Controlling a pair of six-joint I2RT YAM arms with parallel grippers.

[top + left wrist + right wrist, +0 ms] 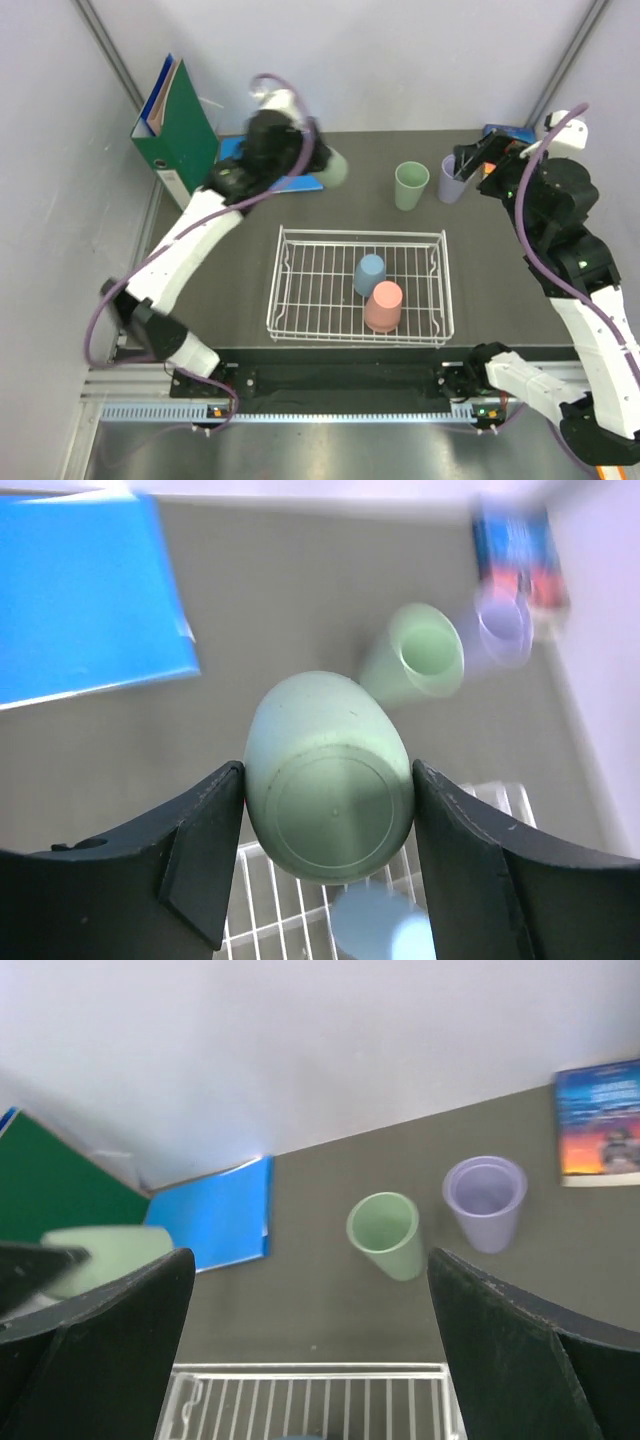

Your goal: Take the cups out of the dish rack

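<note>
Left pincer [328,810]: grasping a sage green cup [330,780], one finger pressed on each side, the cup's base towards the wrist camera.
Held cup, place: lifted off the surface [240,270], at 11 o'clock of the dish rack [360,231], by the edge of a blue folder [225,1215].
Right pincer [310,1260]: released, jaws spread wide, nothing between them; it hangs at 1 o'clock of the rack, close to the lavender cup [452,180].
Cups in the rack: a dusty blue cup [368,274] and a salmon pink cup [384,306], both in the right half, the pink one just at 5 o'clock of the blue.
Cups on the surface: a second green cup [410,186] stands mouth up at 12 o'clock of the rack; the lavender cup stands mouth up just at 3 o'clock of it.
Other things: a green binder [175,140] stands at 10 o'clock, and a book [600,1120] lies at 2 o'clock.
Writing: the book's cover carries lines of print, too blurred to read; no label shows on the cups.
</note>
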